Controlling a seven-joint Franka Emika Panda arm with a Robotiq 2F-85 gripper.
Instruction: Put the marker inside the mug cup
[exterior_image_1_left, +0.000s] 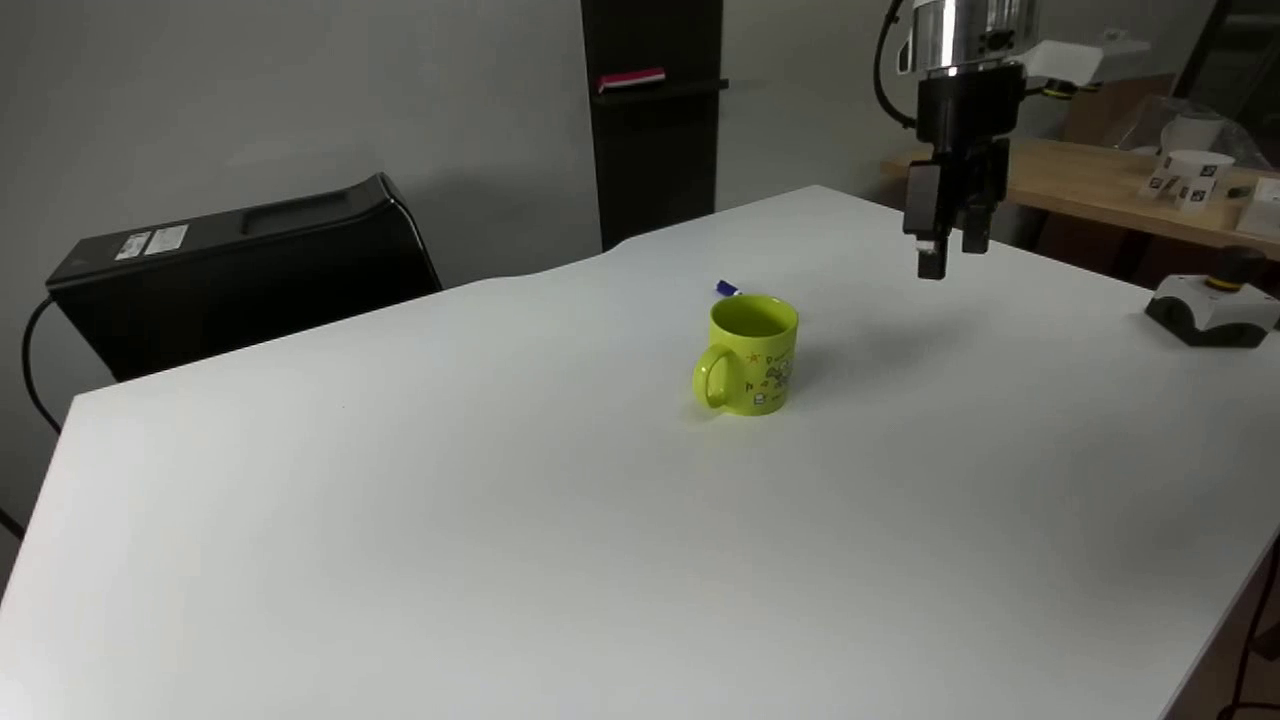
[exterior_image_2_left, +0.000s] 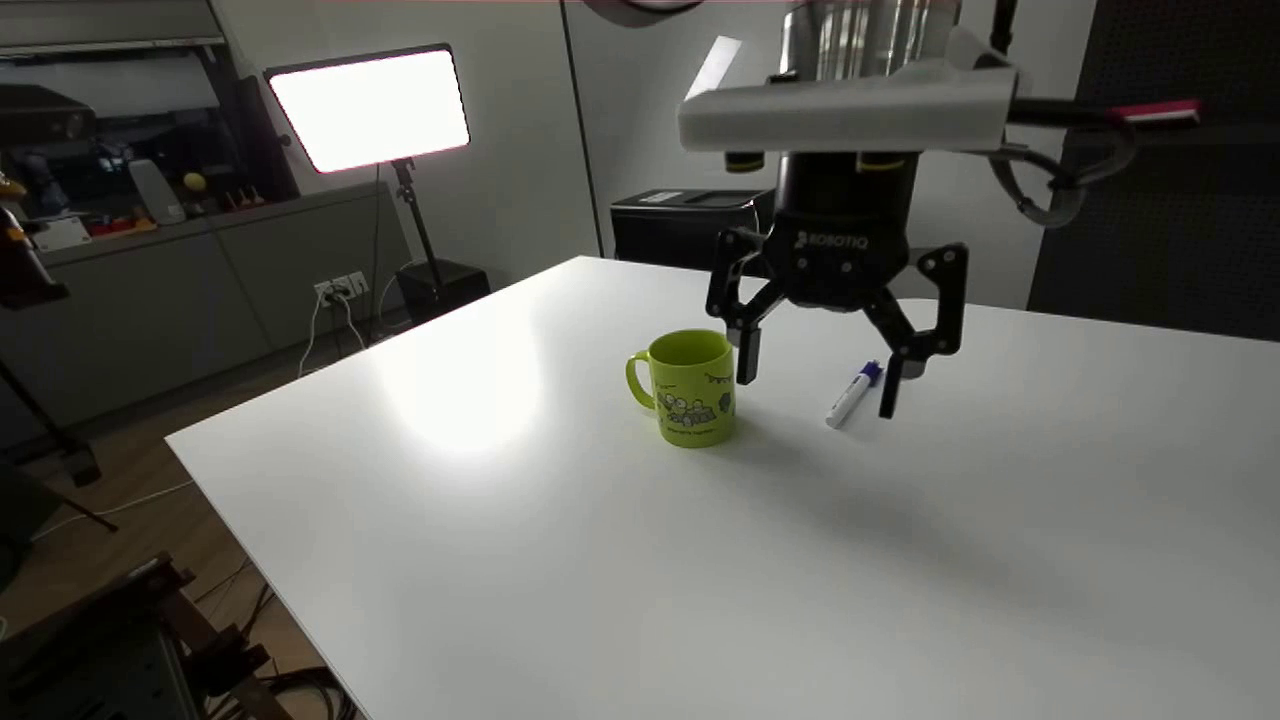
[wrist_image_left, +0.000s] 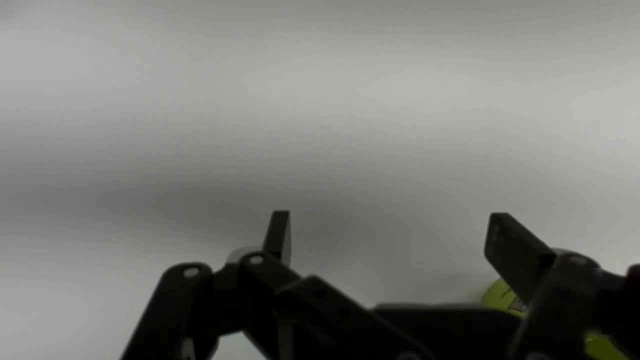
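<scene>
Marker (exterior_image_2_left: 850, 400): lies on the bench (exterior_image_2_left: 560, 580), outside the mug cup (exterior_image_2_left: 693, 392) and apart from it; an exterior view gives it whole, white body and blue end (exterior_image_2_left: 872, 371) alike
Blue end (exterior_image_1_left: 728, 289): nearly all that shows of the marker in an exterior view, since the mug cup (exterior_image_1_left: 755, 365) stands in front there
Mug cup: upright on the bench, lime green, handle (exterior_image_2_left: 640, 380) to one side in both exterior views; in the wrist view just slivers of the mug cup (wrist_image_left: 502, 297) show, low at the right, partly behind a black finger (wrist_image_left: 515, 245)
Print: a dark cartoon group (exterior_image_2_left: 687, 412) over small lettering in an exterior view; an orange star-like mark (exterior_image_1_left: 753, 357) in an exterior view
Pincer (exterior_image_2_left: 817, 398): spread wide above the bench, its fingertips (exterior_image_2_left: 747, 365) well apart in an exterior view and in the wrist view; side-on in an exterior view, the pincer (exterior_image_1_left: 953, 252) shows little of that gap
Between the fingers: bench surface and soft shadow (wrist_image_left: 325, 220) in the wrist view; in an exterior view the marker, by line of sight
Lamp (exterior_image_2_left: 370, 110): lit panel on a stand (exterior_image_2_left: 421, 217), beyond the bench, in an exterior view
Knobbed box (exterior_image_1_left: 1210, 312): white and dark, near the bench's edge in an exterior view
</scene>
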